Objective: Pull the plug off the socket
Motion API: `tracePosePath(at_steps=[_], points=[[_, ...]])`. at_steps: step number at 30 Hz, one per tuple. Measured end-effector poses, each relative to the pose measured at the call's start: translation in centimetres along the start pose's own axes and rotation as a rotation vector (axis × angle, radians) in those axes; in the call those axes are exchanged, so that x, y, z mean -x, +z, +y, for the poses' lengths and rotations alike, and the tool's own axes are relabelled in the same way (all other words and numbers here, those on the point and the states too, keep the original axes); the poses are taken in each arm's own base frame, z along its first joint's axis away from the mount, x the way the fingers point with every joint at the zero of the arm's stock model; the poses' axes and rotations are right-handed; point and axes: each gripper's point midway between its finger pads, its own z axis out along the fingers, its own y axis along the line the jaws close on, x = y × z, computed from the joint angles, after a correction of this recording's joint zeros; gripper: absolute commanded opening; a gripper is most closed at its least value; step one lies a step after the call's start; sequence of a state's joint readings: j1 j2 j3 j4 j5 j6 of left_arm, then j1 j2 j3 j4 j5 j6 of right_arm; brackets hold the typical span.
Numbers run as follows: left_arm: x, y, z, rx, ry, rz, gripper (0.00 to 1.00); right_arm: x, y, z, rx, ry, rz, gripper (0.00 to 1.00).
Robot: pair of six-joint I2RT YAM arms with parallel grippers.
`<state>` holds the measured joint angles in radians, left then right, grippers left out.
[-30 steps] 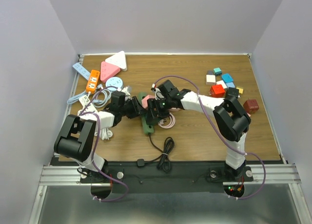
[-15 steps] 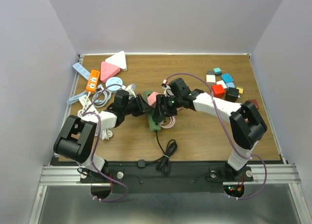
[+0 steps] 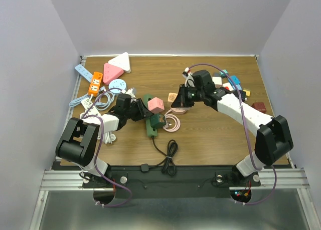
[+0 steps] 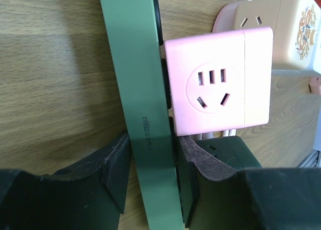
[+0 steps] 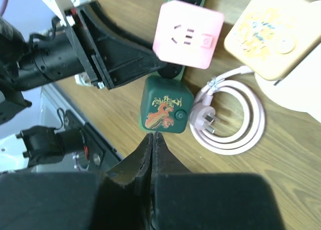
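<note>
Left gripper (image 4: 153,145) clamped across slim matte green power strip (image 4: 135,89), glossy pink cube adapter (image 4: 215,84) against it, right gripper (image 5: 152,137) pinched together, empty, over the wood-grain desk (image 3: 210,140).

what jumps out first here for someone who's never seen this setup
The left gripper clamps a green power strip mid-table, with a pink cube socket and a dark green cube set against it. The right gripper hangs shut and empty, pointed at the dark green cube, beside a coiled pink cord lying on the wood.
</note>
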<state>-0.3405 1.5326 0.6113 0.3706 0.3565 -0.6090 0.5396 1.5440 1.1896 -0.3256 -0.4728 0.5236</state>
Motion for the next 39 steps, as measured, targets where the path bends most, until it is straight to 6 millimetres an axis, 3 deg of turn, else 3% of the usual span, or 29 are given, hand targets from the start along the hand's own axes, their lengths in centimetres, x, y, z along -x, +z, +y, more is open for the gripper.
tracePosePath(at_steps=[3, 4, 5, 7, 15, 20, 29, 32, 35, 36, 39], points=[[0.1, 0.0, 0.0, 0.0, 0.003, 0.001, 0.0, -0.9, 0.8, -0.2, 0.012, 0.002, 0.042, 0.63], [0.1, 0.0, 0.0, 0.001, 0.004, 0.001, 0.0, -1.1, 1.1, -0.5, 0.012, 0.006, 0.053, 0.71], [0.1, 0.0, 0.0, 0.0, 0.004, 0.002, 0.0, -1.6, 1.6, -0.8, 0.015, 0.007, 0.078, 0.88], [0.0, 0.0, -0.1, -0.002, 0.006, 0.003, 0.0, -2.4, 2.4, -1.2, 0.013, 0.015, 0.109, 1.0], [-0.1, 0.0, -0.2, -0.011, 0.008, 0.008, 0.0, -6.0, 5.7, -1.3, 0.019, -0.007, 0.226, 1.0], [-0.2, 0.3, -0.5, -0.043, 0.012, 0.019, 0.0, -7.3, 7.3, -1.3, 0.036, -0.012, 0.263, 1.0], [-0.3, 0.6, -0.9, -0.084, 0.015, 0.029, 0.0, -7.4, 9.0, -0.3, 0.053, -0.034, 0.27, 0.98], [-0.3, 0.6, -0.9, -0.086, 0.016, 0.028, 0.0, -7.1, 9.2, 0.0, 0.054, -0.03, 0.265, 0.9], [-0.2, 0.6, -0.8, -0.085, 0.01, 0.027, 0.0, -6.8, 10.0, -0.2, 0.046, -0.013, 0.269, 0.72], [-0.3, 0.6, -0.8, -0.084, 0.007, 0.026, 0.0, -6.9, 10.3, -0.3, 0.043, -0.008, 0.272, 0.62], [-0.2, 0.4, -0.6, -0.082, -0.004, 0.02, 0.0, -7.2, 10.8, -0.7, 0.032, 0.022, 0.285, 0.67]])
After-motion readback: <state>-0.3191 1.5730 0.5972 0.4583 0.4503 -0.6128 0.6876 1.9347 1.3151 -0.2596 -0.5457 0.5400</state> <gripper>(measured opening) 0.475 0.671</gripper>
